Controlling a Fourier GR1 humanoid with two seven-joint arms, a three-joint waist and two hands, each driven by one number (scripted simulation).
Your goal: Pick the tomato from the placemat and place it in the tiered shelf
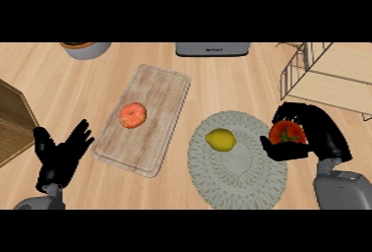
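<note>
My right hand [320,133] is curled round a red tomato [287,134] with a green stem, held at the right edge of the round grey woven placemat [236,174]. A yellow lemon [220,139] lies on the placemat's upper part. The tiered shelf [330,74], wire-framed with light wooden boards, stands at the upper right, just beyond the hand. My left hand [62,152] rests open at the lower left, fingers up, holding nothing.
A wooden cutting board [156,93] lies left of the placemat with an orange-red fruit [133,115] on it. A woven mat [13,123] shows at the left edge. A grey bowl [87,49] and a grey appliance [213,49] sit along the back.
</note>
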